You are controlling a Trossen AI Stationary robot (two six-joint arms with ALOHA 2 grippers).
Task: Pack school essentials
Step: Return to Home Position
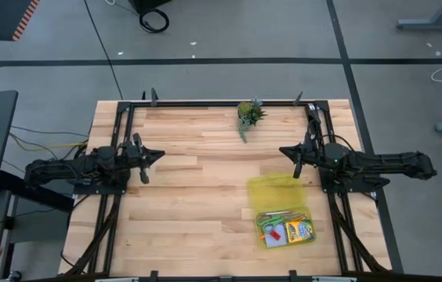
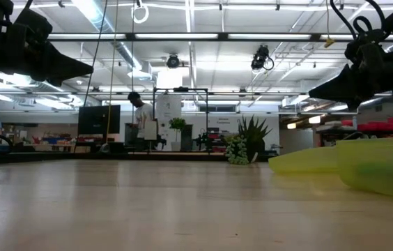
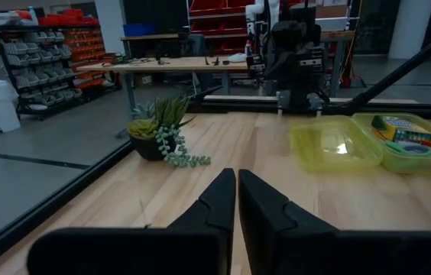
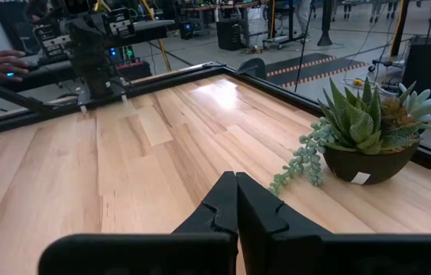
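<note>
Both pairs of jaws are pressed together on nothing, the left gripper (image 1: 157, 155) and right gripper (image 1: 285, 151) hanging above the table (image 1: 197, 196) at opposite sides, parked, I'd say, with the packing done. The crayon box (image 1: 300, 230) and other stationery lie inside the open yellow case (image 1: 277, 192) by the right arm.

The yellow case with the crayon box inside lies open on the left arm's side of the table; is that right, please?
Not quite: the yellow case with the crayon box inside lies open on the right arm's side of the table, as the high view shows.
</note>
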